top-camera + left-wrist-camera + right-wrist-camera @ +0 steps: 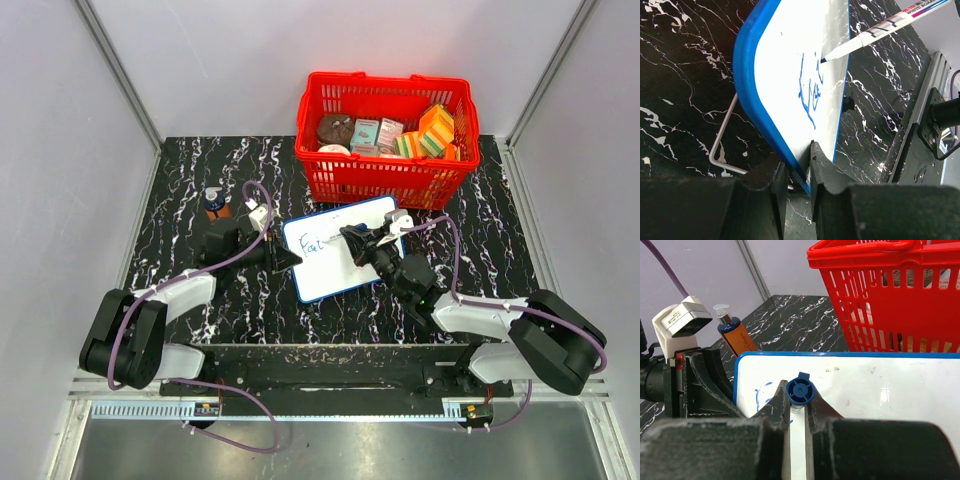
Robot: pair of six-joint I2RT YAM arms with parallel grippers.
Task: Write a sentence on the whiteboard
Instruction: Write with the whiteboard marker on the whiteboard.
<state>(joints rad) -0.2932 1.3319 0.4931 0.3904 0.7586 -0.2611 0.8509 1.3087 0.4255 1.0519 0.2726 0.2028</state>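
1. Table (190, 300): black with white veining, fills the middle of the overhead view and carries everything listed.
2. Basket (380, 185): red and stocked, upper right, just behind the board. It has no part in this step.
3. Whiteboard (335, 268): blue-framed, centre of frame. It looks tilted, propped on a wire stand (722, 150).
4. Left fingers (287, 257): clenched on the board's left edge. Hold rigid, since pen pressure would likely rock a propped board.
5. Right fingers (368, 240): clenched around the marker (890, 24), its blue end cap toward the wrist camera.
6. Sentence (810, 90): blue, reads roughly "Fai", upper left of the board. The tip touches the board just beside the last letter. Judged early in the task. Use light, even contact, start each stroke clear of the last letter, and hold the same baseline.
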